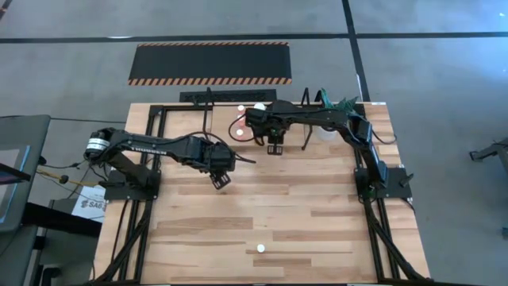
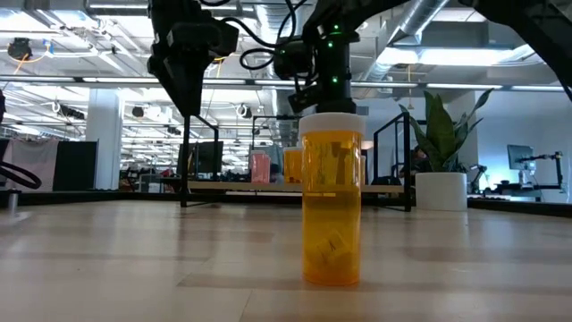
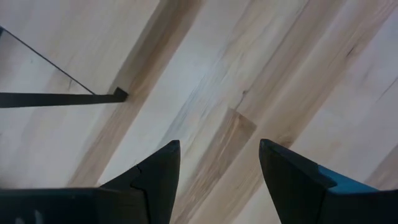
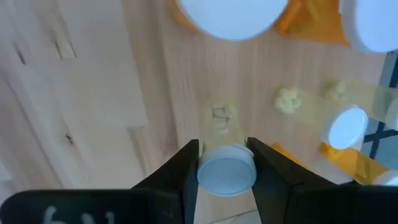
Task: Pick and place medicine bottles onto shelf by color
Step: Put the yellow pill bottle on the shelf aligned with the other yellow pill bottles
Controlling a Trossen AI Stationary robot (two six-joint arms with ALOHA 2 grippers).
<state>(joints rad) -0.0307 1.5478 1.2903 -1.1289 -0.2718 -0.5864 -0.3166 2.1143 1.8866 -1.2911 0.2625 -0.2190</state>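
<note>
Two tools: right tool clamps one white-capped bottle over the shelf. Left tool spread, empty, over the tabletop. At least five more bottles on the shelf; one lone bottle stands apart.

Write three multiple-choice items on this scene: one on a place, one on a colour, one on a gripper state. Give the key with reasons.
1. Where does the lone bottle stand?
A. near table edge, far from the shelf
B. on the shelf
C. on the black mat

2. What colour is its body in the low view?
A. blue
B. orange
C. green

3. How is the right gripper?
A. open and empty
B. shut on a white-capped bottle
C. out of view

Key: A, it stands alone on the wood; B, orange under a white cap; B, both fingers press the cap's sides.
</note>
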